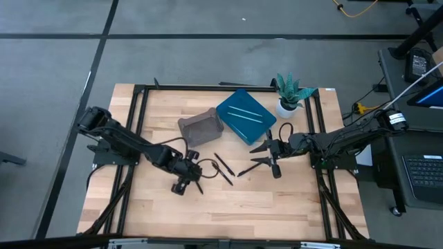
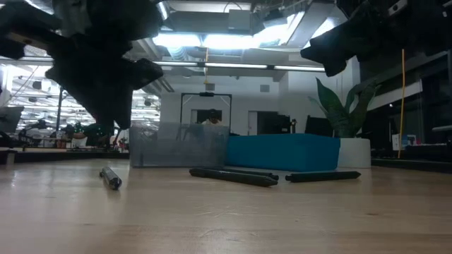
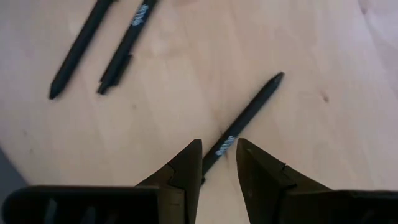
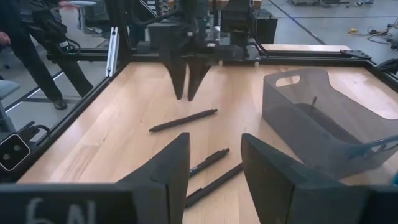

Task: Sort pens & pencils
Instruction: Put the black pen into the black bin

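Note:
Four black pens lie flat on the wooden table. My left gripper [image 1: 190, 178] hovers open by a narrow gap above one black pen [image 3: 245, 118], which shows between its fingertips in the left wrist view; the other three [image 3: 78, 53] [image 3: 124, 43] lie beyond. In the right wrist view, the left gripper [image 4: 186, 93] hangs clear above that pen [image 4: 183, 120]. My right gripper [image 1: 261, 155] is part open above the table, near two black pens [image 4: 208, 163] [image 4: 214, 183]. Two light reflections show on the teal tray [image 1: 232, 107].
A grey bin [image 1: 201, 128] stands left of the teal tray, toward the far side. A potted plant [image 1: 289, 93] stands at the far right corner. A black frame [image 1: 208, 87] borders the table. Bare wood lies along the near edge. A person [image 4: 28, 43] stands beyond the table.

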Robot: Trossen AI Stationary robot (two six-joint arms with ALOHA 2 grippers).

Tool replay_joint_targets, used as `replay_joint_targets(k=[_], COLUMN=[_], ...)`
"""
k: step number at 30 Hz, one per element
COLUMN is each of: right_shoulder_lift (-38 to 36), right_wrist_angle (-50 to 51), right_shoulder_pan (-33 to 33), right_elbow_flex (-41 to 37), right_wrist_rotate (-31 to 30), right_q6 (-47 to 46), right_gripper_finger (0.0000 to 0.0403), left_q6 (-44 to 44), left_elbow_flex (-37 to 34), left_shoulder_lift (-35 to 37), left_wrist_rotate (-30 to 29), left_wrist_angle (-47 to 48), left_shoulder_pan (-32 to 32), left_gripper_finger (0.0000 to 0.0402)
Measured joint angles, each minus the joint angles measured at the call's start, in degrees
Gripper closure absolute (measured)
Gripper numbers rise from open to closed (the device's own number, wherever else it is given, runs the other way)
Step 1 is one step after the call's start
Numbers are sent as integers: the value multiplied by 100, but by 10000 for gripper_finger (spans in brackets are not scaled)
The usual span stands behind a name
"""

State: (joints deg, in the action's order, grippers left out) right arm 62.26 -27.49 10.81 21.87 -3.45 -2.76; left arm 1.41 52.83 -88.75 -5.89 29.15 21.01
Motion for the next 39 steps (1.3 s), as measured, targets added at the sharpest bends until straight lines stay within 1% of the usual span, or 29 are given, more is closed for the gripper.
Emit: replay_joint_targets(k=[4, 10, 16, 21, 24, 33, 39], right_shoulder_lift=[0, 0, 0, 0, 0, 0, 0], right_wrist_angle=[3, 5, 7, 7, 7, 7, 8], right_shoulder_pan=[0, 0, -2, -2, -2, -2, -2], right_elbow_flex=[0, 0, 0, 0, 0, 1, 0], right_wrist_rotate=[1, -1, 1, 1, 1, 9, 51], right_q6=[0, 4, 2, -4, -18, -133, -129], right_gripper_finger=[258, 258, 258, 258, 258, 258, 258], left_q6=[-2, -64, -544, -938, -1089, -1106, -1138], left_elbow_flex=[141, 152, 152, 152, 152, 152, 152], left_shoulder_lift=[-131, -247, -594, -807, -817, -817, -918], left_wrist_rotate=[4, 52, 38, -432, -554, -491, -256], left_wrist_angle=[214, 210, 192, 300, 350, 337, 118], left_shoulder_pan=[133, 261, 271, 269, 254, 200, 199], left_gripper_finger=[308, 308, 308, 308, 308, 308, 308])
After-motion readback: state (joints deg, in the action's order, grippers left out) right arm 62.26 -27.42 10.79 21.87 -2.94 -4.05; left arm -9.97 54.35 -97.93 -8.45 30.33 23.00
